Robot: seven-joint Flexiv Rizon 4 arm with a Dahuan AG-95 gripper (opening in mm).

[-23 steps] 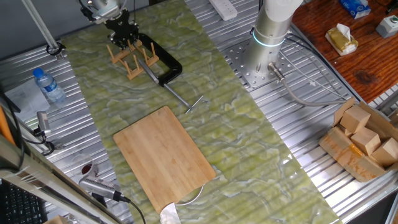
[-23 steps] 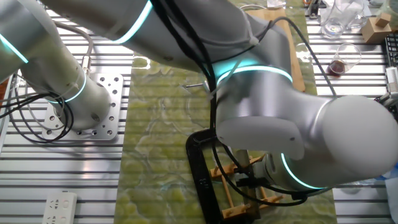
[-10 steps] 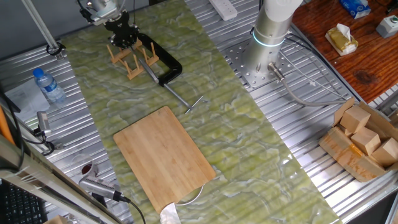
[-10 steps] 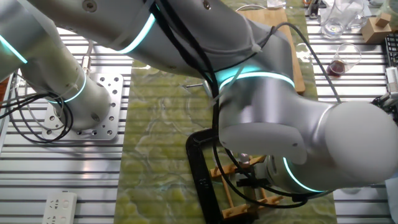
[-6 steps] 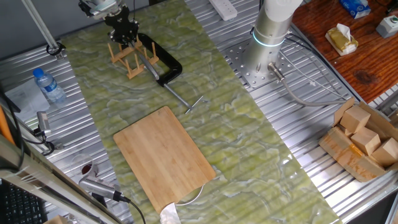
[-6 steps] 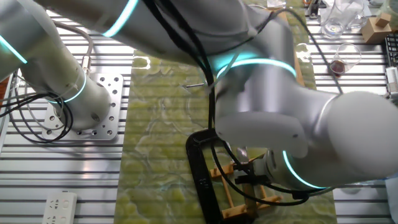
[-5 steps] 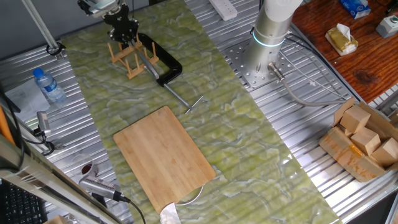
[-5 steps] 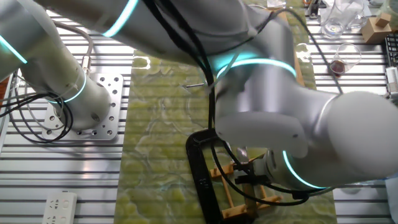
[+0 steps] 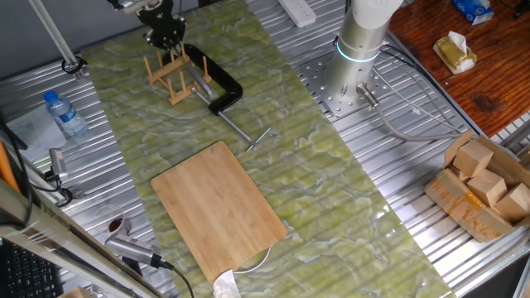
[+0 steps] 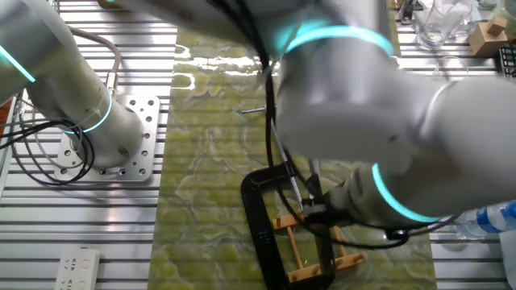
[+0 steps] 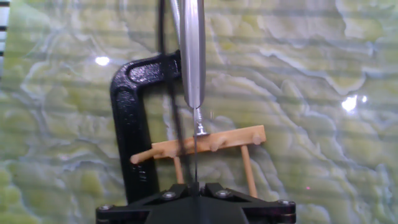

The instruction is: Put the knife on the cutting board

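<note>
Knife [image 11: 193,56] sits edge-on in your claw [image 11: 196,185], jaws pinched narrowly on the blade, handle pointing ahead above the peg rack [image 11: 205,146]. Cutting board [image 9: 219,207] lies well apart, toward the surface's [image 9: 331,190] opposite end; your carry so far runs mostly upward.

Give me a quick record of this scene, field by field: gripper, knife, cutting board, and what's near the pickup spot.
gripper: shut on the knife, at the far end of the mat from the board
knife: seen edge-on in the hand view, held above the wooden peg rack; cannot tell if it is fully clear of the pegs
cutting board: flat on the green mat, nothing on it
wooden peg rack: directly below the knife
C-clamp: black, lying beside the rack
task status: knife not yet on the board
</note>
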